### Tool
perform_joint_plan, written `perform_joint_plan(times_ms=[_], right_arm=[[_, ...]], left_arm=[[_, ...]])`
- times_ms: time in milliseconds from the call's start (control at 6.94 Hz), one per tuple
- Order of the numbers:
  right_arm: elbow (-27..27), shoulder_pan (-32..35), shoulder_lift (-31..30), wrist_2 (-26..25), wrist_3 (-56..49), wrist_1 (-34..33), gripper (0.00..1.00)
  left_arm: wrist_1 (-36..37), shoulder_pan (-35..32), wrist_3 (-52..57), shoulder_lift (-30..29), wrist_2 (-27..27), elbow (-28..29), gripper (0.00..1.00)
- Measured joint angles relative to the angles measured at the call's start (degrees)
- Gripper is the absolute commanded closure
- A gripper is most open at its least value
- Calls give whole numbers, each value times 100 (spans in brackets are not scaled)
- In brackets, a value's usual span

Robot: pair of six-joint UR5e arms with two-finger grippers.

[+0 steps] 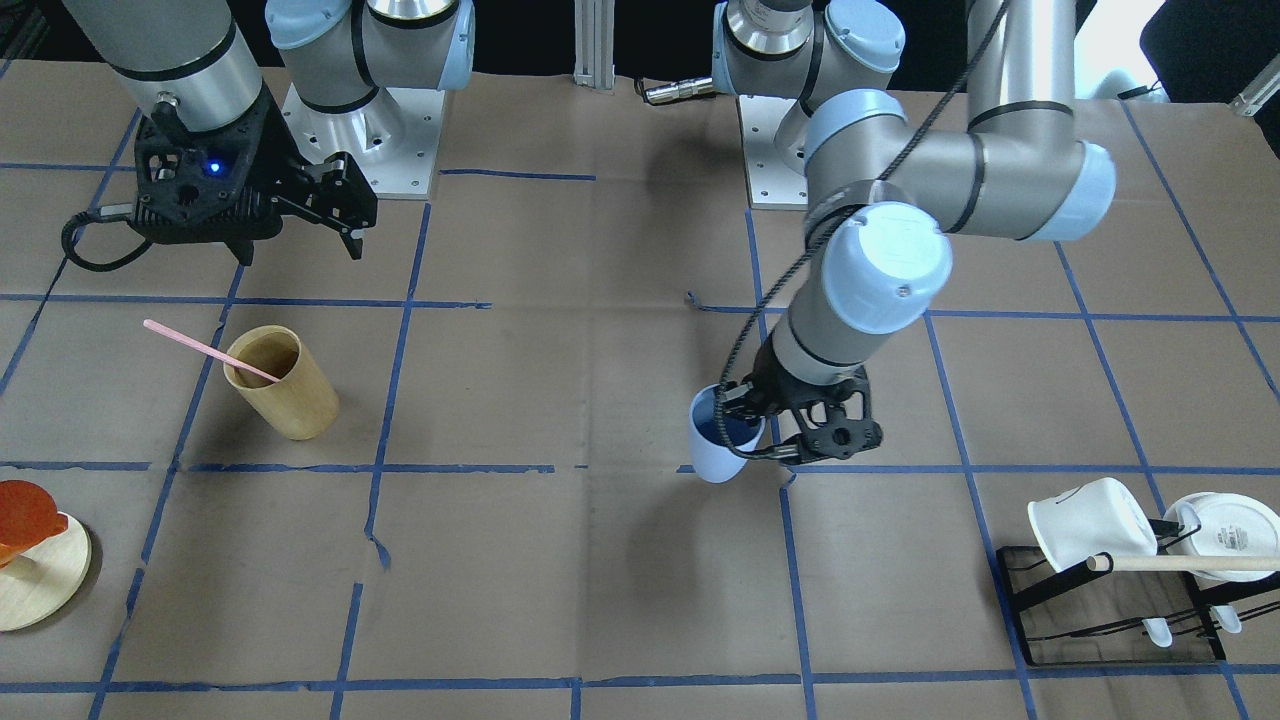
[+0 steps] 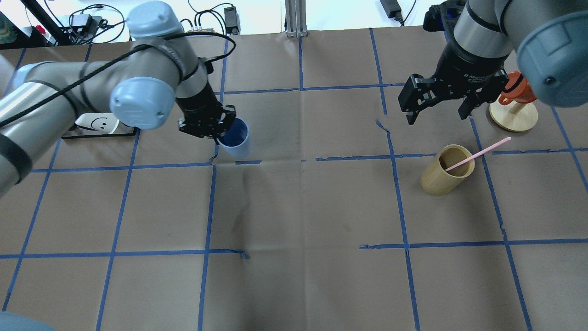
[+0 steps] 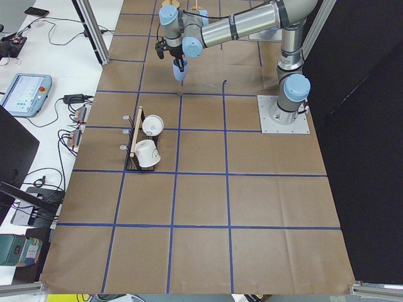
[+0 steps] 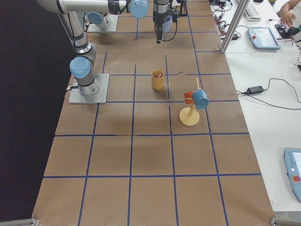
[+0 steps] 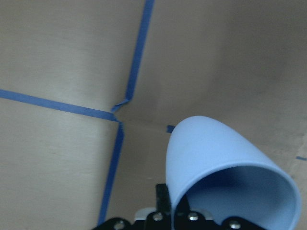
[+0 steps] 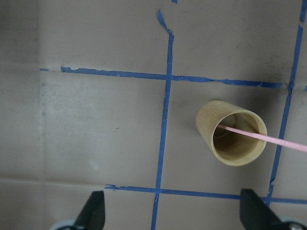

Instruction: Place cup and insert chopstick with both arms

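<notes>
My left gripper [image 1: 765,432] [image 2: 216,131] is shut on the rim of the light blue cup [image 1: 718,445] [image 2: 235,138] and holds it tilted above the paper-covered table, left of centre in the overhead view. The cup fills the lower right of the left wrist view [image 5: 225,167]. The pink chopstick [image 1: 200,348] [image 2: 482,154] [image 6: 268,136] leans inside a tan wooden cup [image 1: 290,390] [image 2: 441,179] [image 6: 232,139] on the right side. My right gripper [image 1: 300,235] [image 2: 436,112] [image 6: 172,215] is open and empty, hovering above and behind that wooden cup.
A black rack [image 1: 1110,625] with white mugs [image 1: 1090,520] and a pale dowel stands by the left arm's side. A round wooden stand [image 1: 40,575] [image 2: 514,117] with an orange cup [image 2: 517,89] is beyond the wooden cup. Blue tape lines grid the table.
</notes>
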Motion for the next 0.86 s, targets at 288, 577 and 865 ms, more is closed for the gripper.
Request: perform_joint_plan(times_ms=[288,577,865], right_arm=[[127,-440,129,56,-1435,-268,1],[760,-863,146,69,-3133,-1228,1],[1180,-1117,147,109,-4244,-1957,1]], left_arm=[[283,-762,-782,-335,-165,173,95],[488,-1038,-934,-552,-353,311,50],[556,-1130,-979,-633,-240,363,13]])
